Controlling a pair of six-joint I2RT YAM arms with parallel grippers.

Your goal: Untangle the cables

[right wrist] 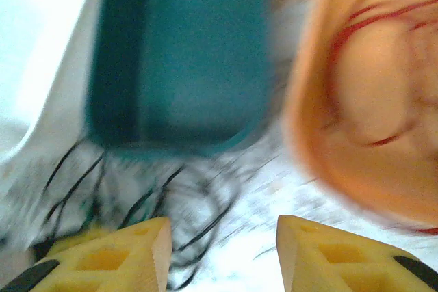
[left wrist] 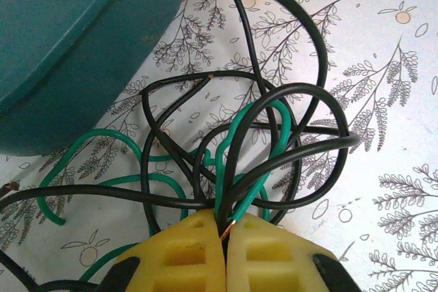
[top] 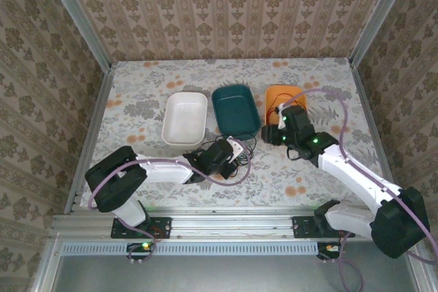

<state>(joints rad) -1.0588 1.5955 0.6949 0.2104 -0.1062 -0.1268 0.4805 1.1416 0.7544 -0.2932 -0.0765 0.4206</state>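
– Left gripper (left wrist: 226, 222)?
– Pinched together on the green cable (left wrist: 254, 188)'s bare end, amid black cable (left wrist: 295, 6) loops just beside the teal tray (left wrist: 61, 46).
– Right gripper (right wrist: 224, 230)?
– Half open, empty, near that tray. The red cable (right wrist: 356, 27) lies in the orange tray (right wrist: 318, 107) next to it.

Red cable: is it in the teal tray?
No, the right wrist view shows the red cable lying inside the orange tray.
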